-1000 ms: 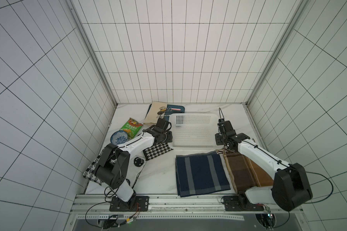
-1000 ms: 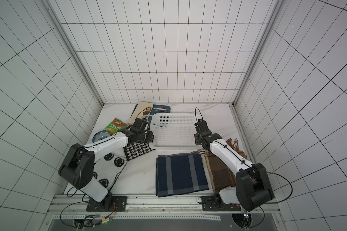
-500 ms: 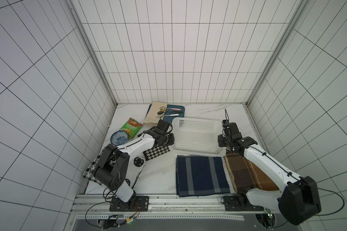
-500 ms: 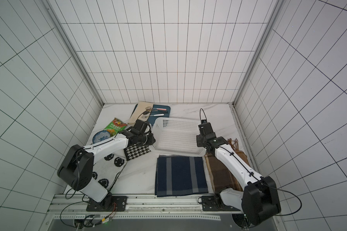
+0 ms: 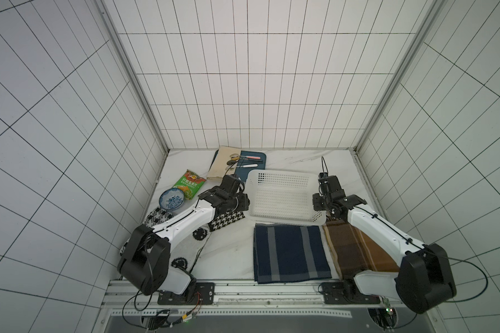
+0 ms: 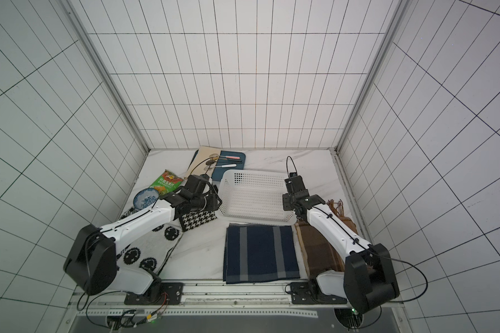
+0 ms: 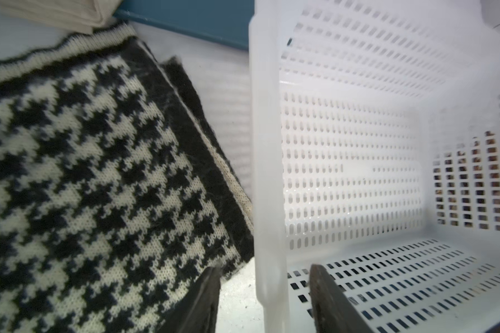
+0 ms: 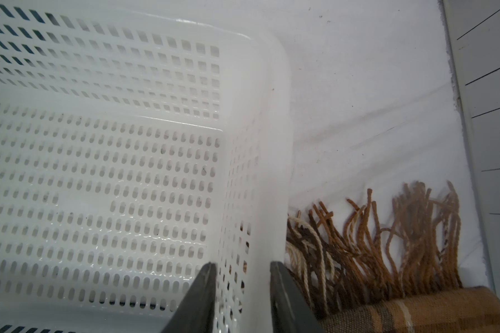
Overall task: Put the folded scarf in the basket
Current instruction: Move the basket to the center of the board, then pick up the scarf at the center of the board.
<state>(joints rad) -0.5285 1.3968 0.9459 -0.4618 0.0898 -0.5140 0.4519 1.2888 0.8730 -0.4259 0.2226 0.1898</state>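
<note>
Left hand (image 7: 263,268): the jaws stand apart, one finger outside and one inside the basket's left wall. There is a gap on each side of the rim, and we see it holding nothing.
Right hand (image 8: 242,263): it sits astride the basket's right wall with a finger close on either side. We cannot tell whether they pinch the wall or only flank it.
Basket (image 5: 283,172): it sits flat in the middle of the worktop (image 5: 231,253), with nothing in it.
Navy striped scarf (image 5: 290,253): it is folded square by the front edge, its far edge against the basket's near rim. We take it for the scarf meant.
Other scarves: the brown plaid scarf (image 5: 354,256) lies toward the right edge, partly under the right arm. The houndstooth scarf (image 5: 228,220) lies toward the left edge, just beside the basket.
Done: as we judge it, none of the placing. No scarf is gripped or lifted.
Left: we must clear both hands off the basket, grasp the folded scarf, carry it over the near rim and lay it inside.
</note>
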